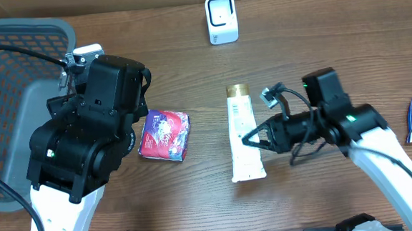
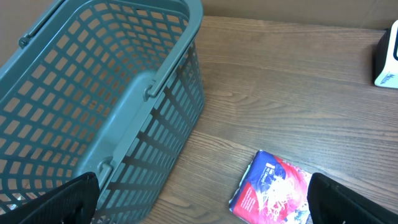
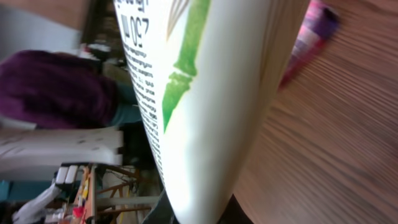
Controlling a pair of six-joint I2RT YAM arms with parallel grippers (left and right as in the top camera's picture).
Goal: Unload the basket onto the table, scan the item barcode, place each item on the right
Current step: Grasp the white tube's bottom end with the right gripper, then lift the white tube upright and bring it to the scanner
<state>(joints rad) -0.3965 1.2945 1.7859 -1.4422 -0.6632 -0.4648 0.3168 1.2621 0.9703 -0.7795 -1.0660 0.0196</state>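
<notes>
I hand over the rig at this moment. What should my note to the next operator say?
The left gripper is open and empty, over the table by the basket and red packet.
The right gripper is shut on the white tube, mid-table.
The scanner stands at the far edge.
Done: tube gripped. Left: present its barcode to the scanner.

My left arm [image 1: 86, 144] filled the left half of the overhead frame. Its black wrist housing bulked large and its white forearm ran off the lower edge. In its own wrist view the left pincer [image 2: 205, 208] stood wide, with one black fingertip [image 2: 56, 199] in each lower corner. My right arm [image 1: 380, 144] came in from the lower right, its white link angled up-left to a black wrist. The right pincer [image 1: 252, 138] pointed left near mid-frame, jaws closed to a narrow tip.
</notes>
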